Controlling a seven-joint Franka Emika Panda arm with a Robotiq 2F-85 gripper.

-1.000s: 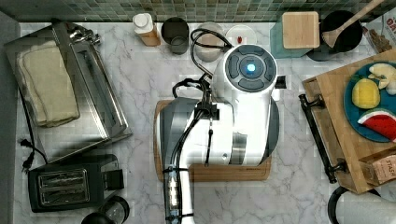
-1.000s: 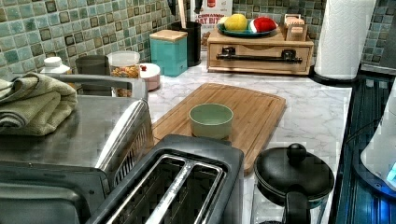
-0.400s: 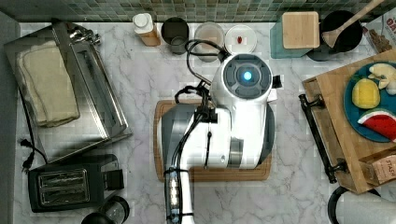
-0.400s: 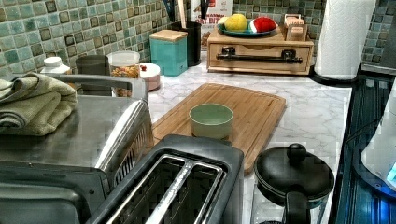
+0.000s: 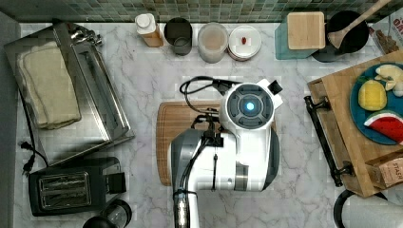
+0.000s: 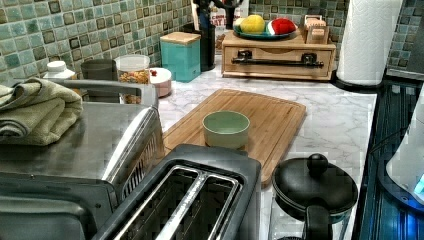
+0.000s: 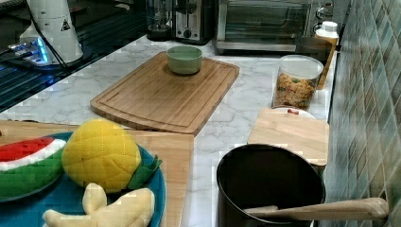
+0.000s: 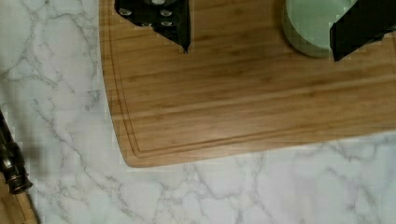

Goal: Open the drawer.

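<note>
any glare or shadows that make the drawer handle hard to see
Left view: the black handle stands out sharply against the pale drawer front, no glare. Top view: the handle is dark against the bright marble counter. Wrist view: just the handle's end shows, in soft shadow.

My arm [image 5: 228, 156] reaches in from the near edge of the top view and folds back over itself, a black cable looping off its far side. Its wrist cap, with the blue light lit, faces straight up at the top view's middle, so the hand points down. In the wrist view my gripper [image 8: 261, 32] hangs with its two black fingers [image 8: 163, 18] spread wide apart, nothing between them. The arm's white base [image 7: 54, 28] stands at the right view's far left.
</note>
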